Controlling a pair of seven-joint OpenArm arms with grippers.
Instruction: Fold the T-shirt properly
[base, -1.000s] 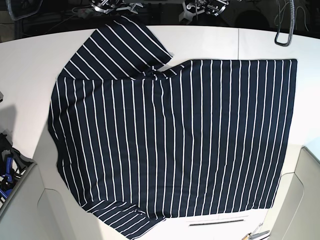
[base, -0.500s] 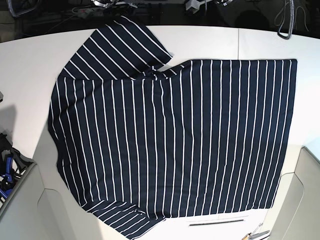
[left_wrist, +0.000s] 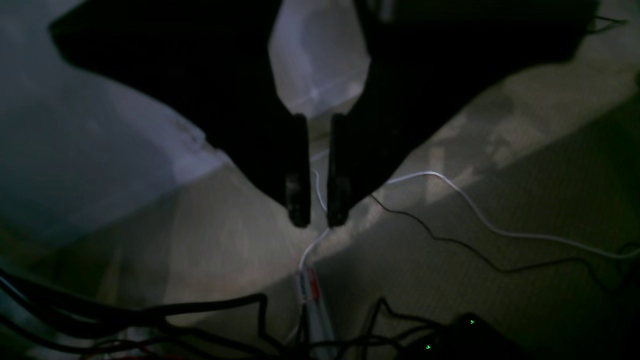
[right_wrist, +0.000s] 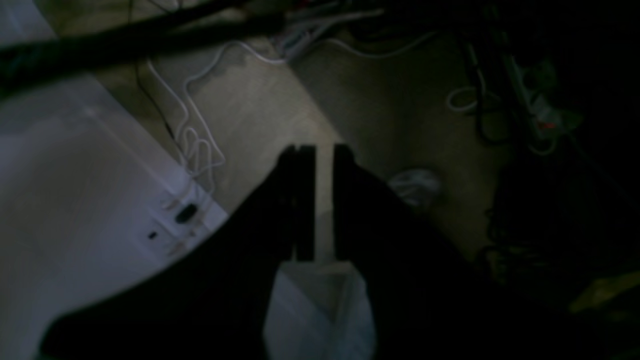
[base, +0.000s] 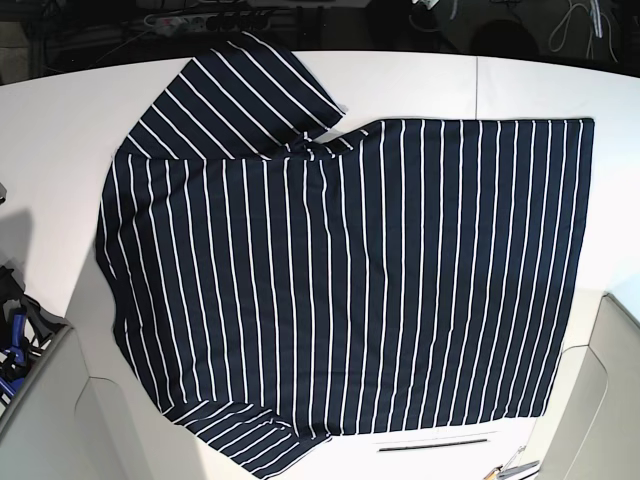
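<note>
- T-shirt (base: 350, 280) lies spread flat on the white counter (base: 60, 130), stripes running front to back in the base view, one sleeve angled out at the far left corner, the other at the near left edge.
- No pincer over it: neither arm shows in the base view, so the shirt is well apart from both and touched by neither.
- Left pincer (left_wrist: 318, 220): wrist view looks past it at the floor (left_wrist: 500, 280) with loose cables (left_wrist: 465, 200); a white counter edge sits behind and to one side of it. No cloth near the tips.
- Left jaws: nearly together, a thin gap between the fingertips (left_wrist: 299, 215), nothing pinched.
- Right pincer (right_wrist: 319, 150): same story, hanging off the counter over floor and cable clutter, white counter edge beside it. No cloth in that view either.
- Right jaws: narrow slit between them, nothing pinched.
- Both wrist views are dark; finer detail on the finger pads can't be made out.
</note>
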